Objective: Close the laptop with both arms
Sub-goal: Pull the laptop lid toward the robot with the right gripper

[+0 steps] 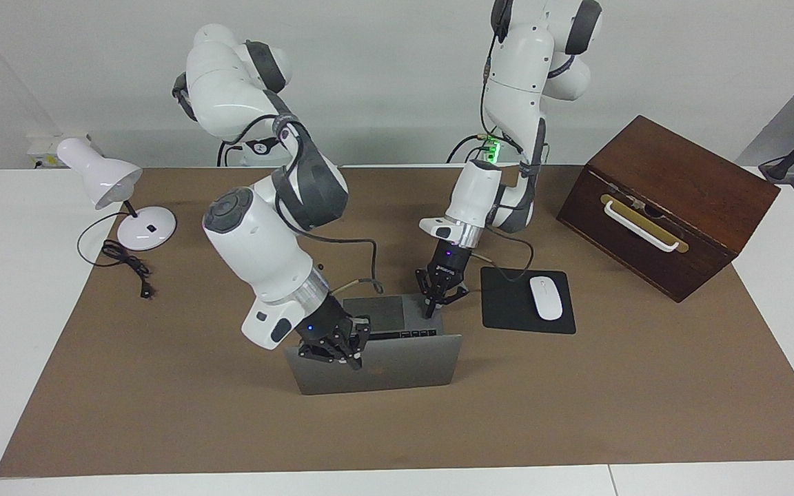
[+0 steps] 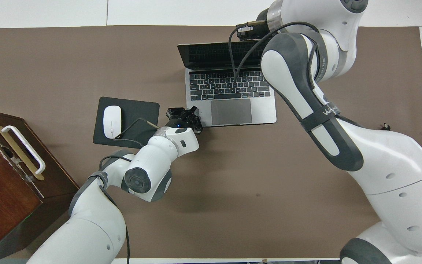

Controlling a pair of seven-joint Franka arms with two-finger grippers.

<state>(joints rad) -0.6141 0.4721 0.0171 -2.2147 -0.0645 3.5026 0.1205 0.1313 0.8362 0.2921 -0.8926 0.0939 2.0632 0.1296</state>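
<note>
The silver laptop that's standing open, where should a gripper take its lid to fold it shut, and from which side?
On the thin silver-grey metal laptop, go for the lid's free top edge, coming from over the logo side and pushing toward the robots. That edge lies farthest from the hinge. The shut right gripper is already against the lid at that edge; the shut left gripper is at the base's corner, probably to steady it.

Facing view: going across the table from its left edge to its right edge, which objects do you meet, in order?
Desk lamp → laptop → mouse pad → mouse → wooden box.
</note>
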